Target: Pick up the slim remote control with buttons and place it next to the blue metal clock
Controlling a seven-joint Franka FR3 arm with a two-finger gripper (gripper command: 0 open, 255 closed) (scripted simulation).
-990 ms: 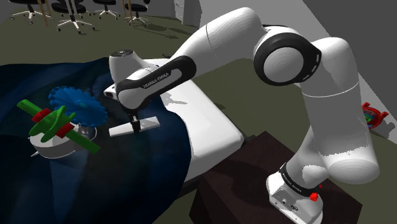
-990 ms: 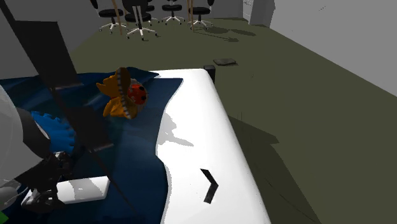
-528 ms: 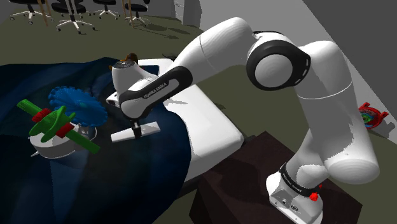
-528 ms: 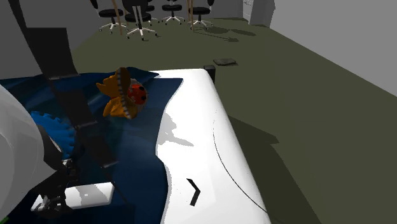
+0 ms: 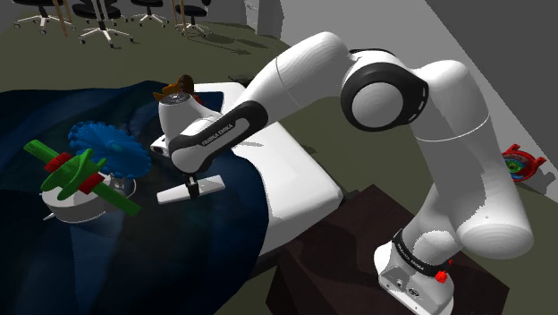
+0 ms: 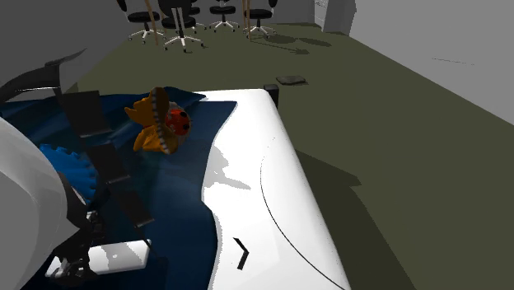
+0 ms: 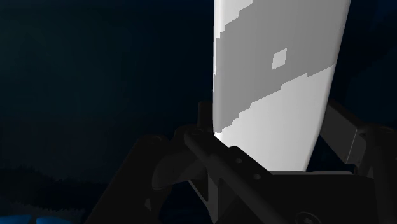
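Clasping the white remote (image 5: pixel 210 183), the hand (image 5: pixel 190 186) holds it near the blue clock (image 5: pixel 107 148), above dark-blue cloth (image 5: pixel 179 255).

A dark blue blanket (image 5: pixel 179 259) covered most of a white bed (image 5: pixel 300 183). On the blanket, at nine o'clock in the shoulder view, sat a green and red toy (image 5: pixel 76 172) on a white base. An orange toy figure (image 6: pixel 155 123) stood on the blanket toward eleven o'clock in the second exterior view. Office chairs (image 6: pixel 177 21) stood at twelve o'clock on the olive floor (image 6: pixel 395 165). A red ringed object (image 5: pixel 524 164) lay on the floor at three o'clock in the shoulder view.
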